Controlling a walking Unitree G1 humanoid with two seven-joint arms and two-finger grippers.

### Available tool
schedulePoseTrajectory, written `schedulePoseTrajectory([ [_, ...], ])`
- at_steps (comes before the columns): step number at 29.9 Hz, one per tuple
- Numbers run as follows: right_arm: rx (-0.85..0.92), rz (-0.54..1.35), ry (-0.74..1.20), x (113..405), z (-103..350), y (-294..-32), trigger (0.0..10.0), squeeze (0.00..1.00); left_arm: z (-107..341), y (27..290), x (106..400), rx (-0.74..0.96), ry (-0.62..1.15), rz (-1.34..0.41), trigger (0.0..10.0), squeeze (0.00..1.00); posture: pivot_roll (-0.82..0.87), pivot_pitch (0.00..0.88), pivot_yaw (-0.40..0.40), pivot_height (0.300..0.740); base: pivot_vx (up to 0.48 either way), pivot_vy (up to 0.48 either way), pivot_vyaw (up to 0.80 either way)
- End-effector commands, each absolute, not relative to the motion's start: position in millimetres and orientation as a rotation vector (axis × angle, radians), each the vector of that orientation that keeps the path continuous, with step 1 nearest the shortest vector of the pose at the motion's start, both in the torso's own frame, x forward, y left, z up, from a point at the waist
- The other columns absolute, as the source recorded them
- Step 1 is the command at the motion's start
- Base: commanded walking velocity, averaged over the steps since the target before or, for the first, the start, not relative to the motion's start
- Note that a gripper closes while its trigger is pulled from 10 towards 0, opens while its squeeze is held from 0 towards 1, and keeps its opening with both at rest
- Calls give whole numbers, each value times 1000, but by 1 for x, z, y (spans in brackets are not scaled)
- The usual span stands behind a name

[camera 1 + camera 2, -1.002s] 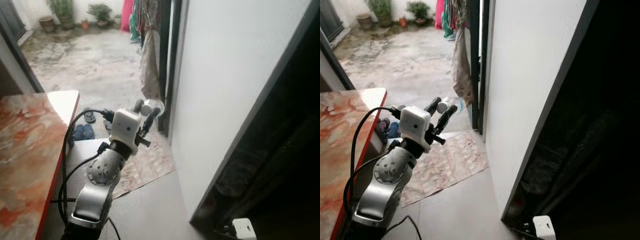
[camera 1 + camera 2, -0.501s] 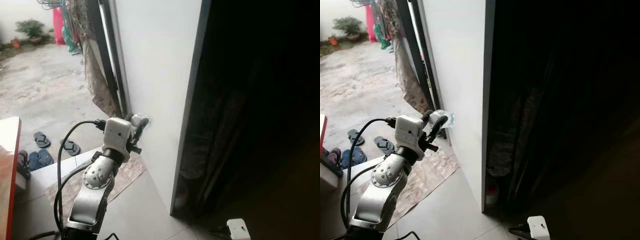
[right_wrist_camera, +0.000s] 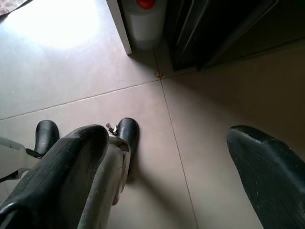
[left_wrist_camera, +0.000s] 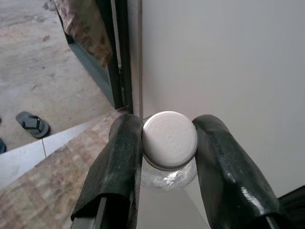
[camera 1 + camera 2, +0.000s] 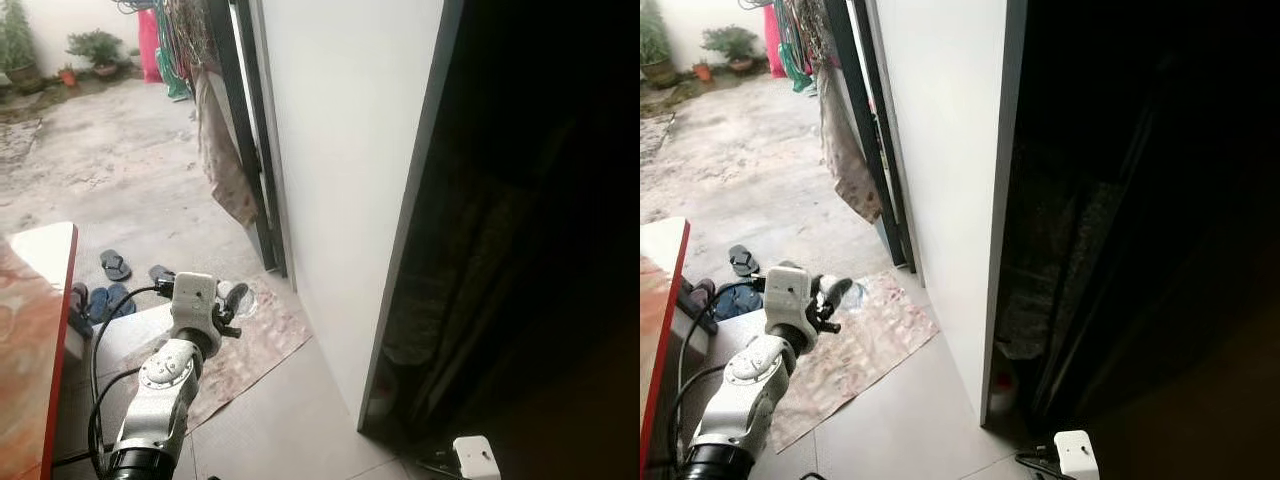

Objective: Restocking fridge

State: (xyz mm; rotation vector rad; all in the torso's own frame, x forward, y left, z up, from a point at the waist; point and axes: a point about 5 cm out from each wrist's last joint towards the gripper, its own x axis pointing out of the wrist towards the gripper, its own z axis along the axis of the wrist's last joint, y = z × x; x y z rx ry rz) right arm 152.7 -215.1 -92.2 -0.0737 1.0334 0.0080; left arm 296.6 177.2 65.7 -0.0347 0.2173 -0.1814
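left gripper (image 4: 169, 157) clamps bottle (image 4: 169, 141) at cap; prob. clear plastic.

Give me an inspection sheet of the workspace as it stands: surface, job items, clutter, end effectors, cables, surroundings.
Surface: tiled floor with a patterned mat; red-edged table at the robot's left.
Job's things: clear bottle with white cap, clamped between the left fingers.
Clutter: sandals by the doorway.
End effectors: left end effector shut on the bottle, raised beside the white wall; right end effector open, hanging over the floor.
Cables: black cable along the left arm.
Surroundings: courtyard with potted plants; dark opening at right, contents unclear.
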Motion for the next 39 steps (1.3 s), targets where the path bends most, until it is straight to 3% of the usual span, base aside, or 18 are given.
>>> schedulePoseTrajectory([
  [1, -60, -9, 1026, 152, -92, -215, 10000, 0, 60, 181, 298, -60, 234, -171, 10000, 0, 3, 17, 52, 740, 0, 0, 0],
  [8, -35, -63, 1009, 151, -93, -215, 10000, 0, 5, 204, 281, -57, 478, -49, 10000, 0, -25, 0, 61, 740, 0, 0, 0],
  [15, -14, -191, 956, 152, -91, -218, 10000, 0, -38, 221, 243, -45, 726, 87, 10000, 0, -43, 0, 56, 740, 0, 0, 0],
  [20, -33, -209, 928, 155, -89, -219, 10000, 0, -45, 224, 234, -52, 751, 110, 10000, 0, -43, 0, 58, 740, 0, 0, 0],
  [26, -123, -338, 529, 231, -32, -248, 10000, 0, -46, 232, 230, -58, 747, 135, 10000, 0, -60, 0, 84, 740, 0, 0, 0],
  [32, -76, -347, 447, 242, -21, -249, 10000, 0, -52, 232, 222, -44, 770, 130, 10000, 0, -58, 0, 66, 740, 0, 0, 0],
  [39, -59, -346, 428, 224, -29, -248, 10000, 0, -56, 230, 216, -64, 771, 141, 10000, 0, -62, 0, 46, 740, 0, 0, 0],
])
